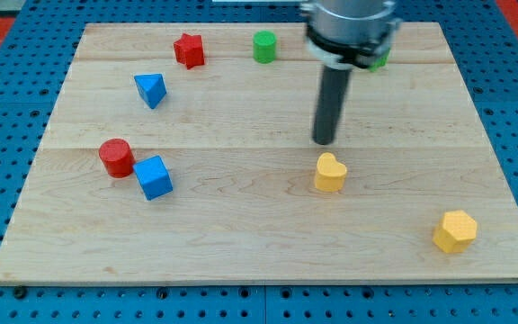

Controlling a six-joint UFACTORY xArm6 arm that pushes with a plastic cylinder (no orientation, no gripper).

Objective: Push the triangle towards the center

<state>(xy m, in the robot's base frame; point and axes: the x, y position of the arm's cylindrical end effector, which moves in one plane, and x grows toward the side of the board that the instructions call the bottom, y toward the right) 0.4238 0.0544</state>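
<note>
your tool is a bare rod, no jaws, holding nothing; my tip sits on the wooden bench near centre, just above the yellow heart block, not touching it. blue triangle lies well off toward the view's upper left. red star block and green cylinder along the top. red cylinder touching blue cube at left. yellow hexagon block lower right. something green behind the arm, shape unclear.
</note>
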